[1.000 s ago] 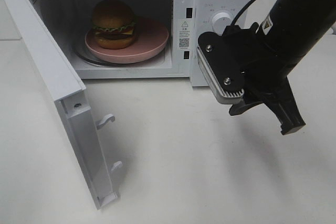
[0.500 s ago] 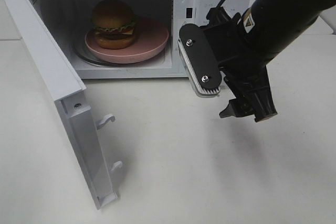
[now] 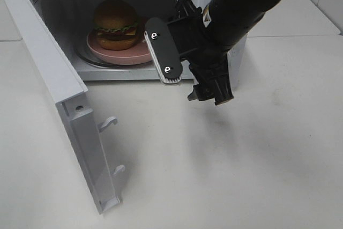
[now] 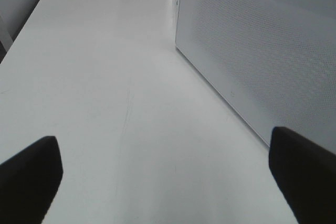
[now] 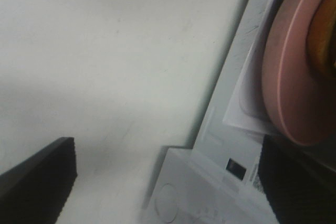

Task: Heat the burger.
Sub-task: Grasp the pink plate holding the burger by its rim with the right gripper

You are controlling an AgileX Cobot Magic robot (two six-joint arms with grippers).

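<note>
Our right gripper [image 3: 208, 98] hung wide and empty beside the open microwave [image 3: 118, 73], since the burger [image 3: 115, 22] sat inside on its plate [image 3: 120, 56], ready for heating

A robotics lab rather than a home kitchen; a white microwave [image 3: 123, 73] stands on a plain white table [image 3: 241, 175]; a black robot arm [image 3: 241, 4] with cabling reaches across the microwave's front; another white table [image 3: 305, 20] seems to adjoin at the microwave's right.
</note>
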